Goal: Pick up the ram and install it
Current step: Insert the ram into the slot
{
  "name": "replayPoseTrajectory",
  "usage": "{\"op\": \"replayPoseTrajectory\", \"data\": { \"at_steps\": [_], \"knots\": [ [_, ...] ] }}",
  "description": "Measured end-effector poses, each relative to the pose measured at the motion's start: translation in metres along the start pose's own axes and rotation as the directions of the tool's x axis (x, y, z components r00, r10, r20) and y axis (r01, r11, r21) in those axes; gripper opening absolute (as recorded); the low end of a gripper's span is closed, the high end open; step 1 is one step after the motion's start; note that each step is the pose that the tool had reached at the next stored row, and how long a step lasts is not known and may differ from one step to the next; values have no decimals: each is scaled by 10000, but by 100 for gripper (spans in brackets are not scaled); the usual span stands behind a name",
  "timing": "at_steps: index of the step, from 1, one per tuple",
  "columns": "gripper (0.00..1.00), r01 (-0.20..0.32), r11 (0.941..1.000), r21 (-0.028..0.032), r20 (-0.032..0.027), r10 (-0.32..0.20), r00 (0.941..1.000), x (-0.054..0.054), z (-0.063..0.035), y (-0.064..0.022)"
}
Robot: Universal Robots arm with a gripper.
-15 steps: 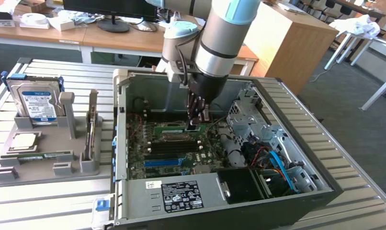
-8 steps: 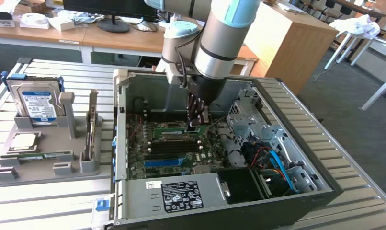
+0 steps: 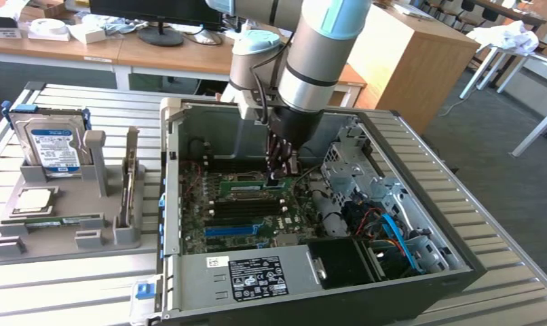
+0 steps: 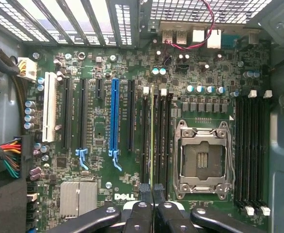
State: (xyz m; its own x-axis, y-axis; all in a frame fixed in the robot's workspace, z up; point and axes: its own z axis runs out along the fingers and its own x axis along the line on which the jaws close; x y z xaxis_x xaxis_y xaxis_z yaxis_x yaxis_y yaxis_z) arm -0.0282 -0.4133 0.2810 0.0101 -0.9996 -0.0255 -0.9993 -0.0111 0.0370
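My gripper hangs inside the open computer case, low over the motherboard. In the wrist view its black fingers are pressed together on the ram. The ram shows edge-on as a thin green strip running away from the gripper. It lies in line with the black memory slots beside the empty CPU socket. I cannot tell whether it touches a slot. A second green stick lies flat on the grey holder at the exterior view's left.
The holder also carries a hard drive standing upright and a square silver CPU chip. Case walls, a drive cage and cables crowd the board. More memory slots and expansion slots flank the socket.
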Motion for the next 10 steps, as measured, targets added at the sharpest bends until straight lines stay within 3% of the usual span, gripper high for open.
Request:
{"op": "replayPoseTrajectory", "data": {
  "at_steps": [10],
  "knots": [
    [11,0,10000,-1,-2,0,10000,48,-1,0]
  ]
}}
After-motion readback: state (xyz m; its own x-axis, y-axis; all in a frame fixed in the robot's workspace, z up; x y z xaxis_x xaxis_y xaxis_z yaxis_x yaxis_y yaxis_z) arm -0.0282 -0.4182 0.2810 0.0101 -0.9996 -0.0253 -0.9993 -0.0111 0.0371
